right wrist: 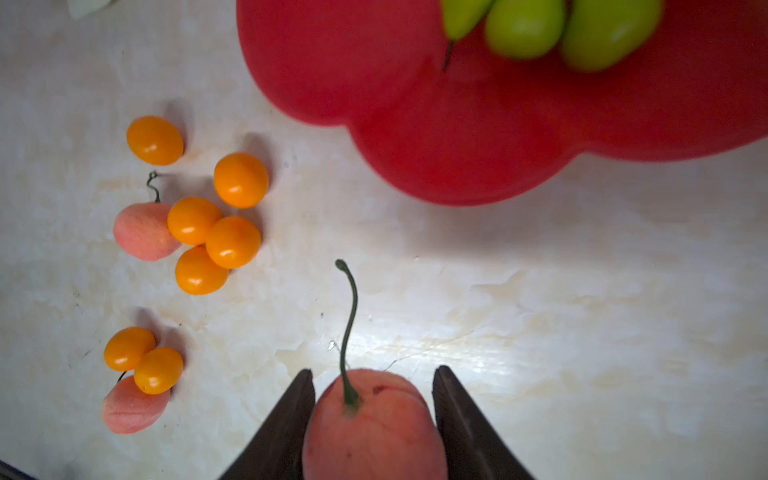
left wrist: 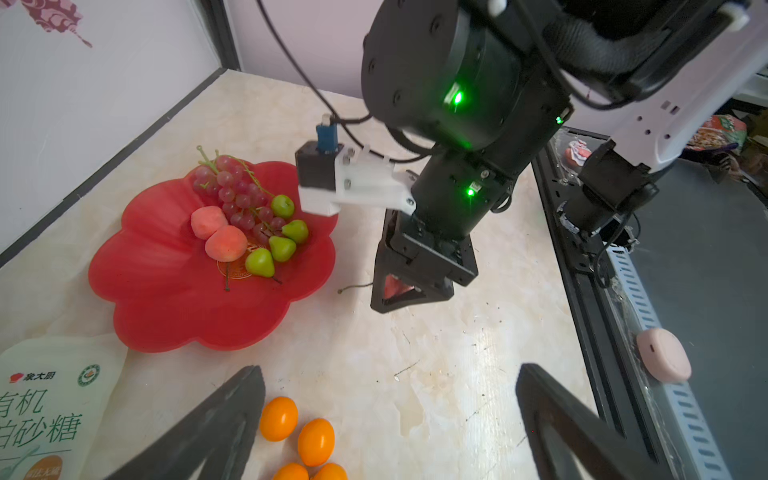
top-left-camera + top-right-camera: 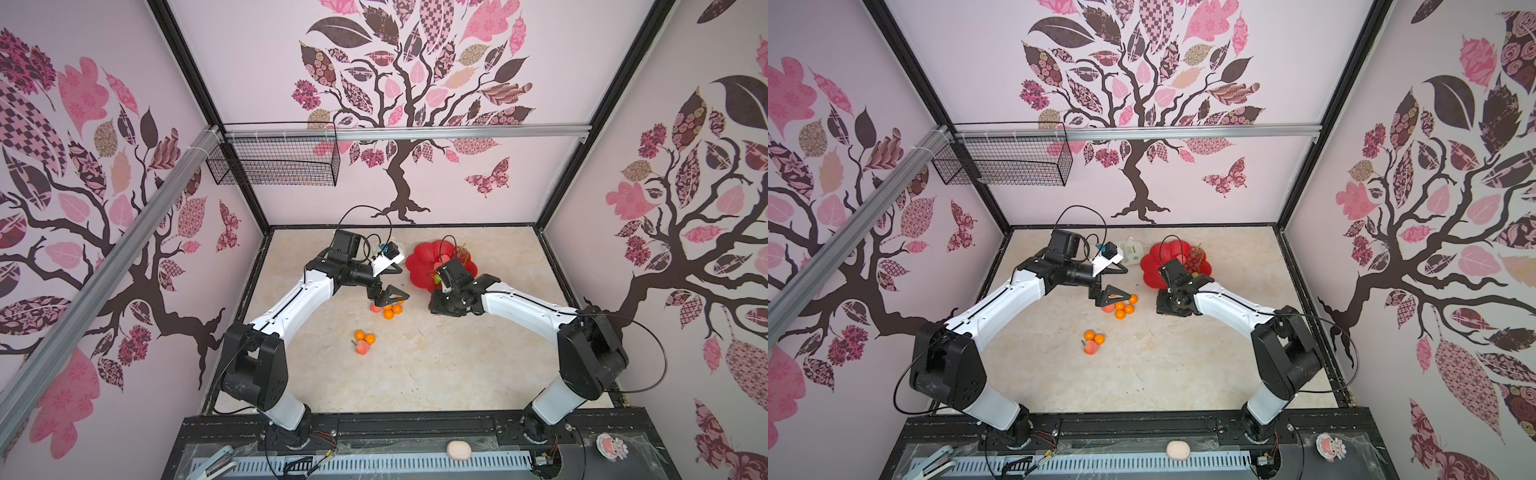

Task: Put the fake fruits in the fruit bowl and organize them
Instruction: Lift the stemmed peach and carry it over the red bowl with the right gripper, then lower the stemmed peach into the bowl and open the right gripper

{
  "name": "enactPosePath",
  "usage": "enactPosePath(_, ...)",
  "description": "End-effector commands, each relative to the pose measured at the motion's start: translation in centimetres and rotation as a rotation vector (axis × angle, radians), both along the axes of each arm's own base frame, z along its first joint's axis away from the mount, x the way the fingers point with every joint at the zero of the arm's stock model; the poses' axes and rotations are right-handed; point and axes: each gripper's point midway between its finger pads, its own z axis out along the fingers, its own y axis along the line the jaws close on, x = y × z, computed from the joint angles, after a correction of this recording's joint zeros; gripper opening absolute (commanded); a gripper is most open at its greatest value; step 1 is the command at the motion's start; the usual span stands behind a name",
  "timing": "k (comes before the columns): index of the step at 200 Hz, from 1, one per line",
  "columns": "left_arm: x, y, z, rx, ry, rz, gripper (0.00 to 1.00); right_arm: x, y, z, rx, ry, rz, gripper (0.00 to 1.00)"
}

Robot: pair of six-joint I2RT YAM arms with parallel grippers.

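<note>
Top views: the fruit bowl (image 3: 419,266) sits toward the back of the table, right of centre. A grape bunch (image 3: 1194,257), a peach and a green fruit show in it; the rest is hidden under the right arm. The right gripper (image 3: 437,311) points down at the table just in front of the bowl's near rim, and its jaws can't be read from up here. The left gripper (image 3: 401,284) hangs over a cluster of tangerines (image 3: 390,311) near mid-table, jaws wide apart, gripping nothing. A smaller group (image 3: 363,340), two tangerines and a peach, lies nearer the front. A white pouch (image 3: 1131,249) lies just left of the bowl.

Left wrist view: the bowl holds the grapes, two peaches (image 2: 226,245) and four green fruits (image 2: 282,248), all bunched at its centre. The right gripper is low beside the bowl, with pink showing through its triangular finger. The left fingers (image 2: 232,415) are spread to either side, with tangerines on the table between them.

Right wrist view: both fingers press against the flanks of a held peach (image 1: 374,432), its green stem pointing toward the bowl rim. It is lifted off the table. Off to one side, five tangerines bunch with one peach. Separately, two tangerines touch another peach.
</note>
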Motion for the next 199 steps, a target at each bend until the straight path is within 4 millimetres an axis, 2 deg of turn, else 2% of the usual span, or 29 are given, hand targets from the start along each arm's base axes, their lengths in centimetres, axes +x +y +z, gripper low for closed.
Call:
enactPosePath(1, 1.2, -1.6, -1.4, 0.020, 0.026, 0.081, 0.98, 1.0, -1.7, 1.1, -0.025, -0.029, -0.004, 0.49)
enactPosePath(31, 2.3, -3.6, -2.7, 0.079, 0.016, 0.178, 0.98, 4.3, -2.9, 2.5, -0.031, -0.072, -0.038, 0.49)
enactPosePath(67, 3.7, -4.9, -3.7, 0.101, 0.047, 0.276, 0.99, 7.9, -3.7, 3.0, -0.043, -0.102, -0.071, 0.49)
enactPosePath(101, 6.7, -4.5, -4.1, 0.094, 0.139, 0.463, 0.99, 11.1, -4.2, 2.9, -0.081, -0.118, -0.090, 0.49)
enactPosePath(158, 8.4, -4.0, -5.0, 0.097, 0.227, 0.591, 0.99, 15.8, -4.3, 2.3, -0.127, -0.135, -0.099, 0.49)
enactPosePath(199, 10.8, -1.9, -5.5, 0.097, 0.332, 0.723, 0.99, 18.7, -3.6, 1.5, -0.147, -0.149, -0.083, 0.49)
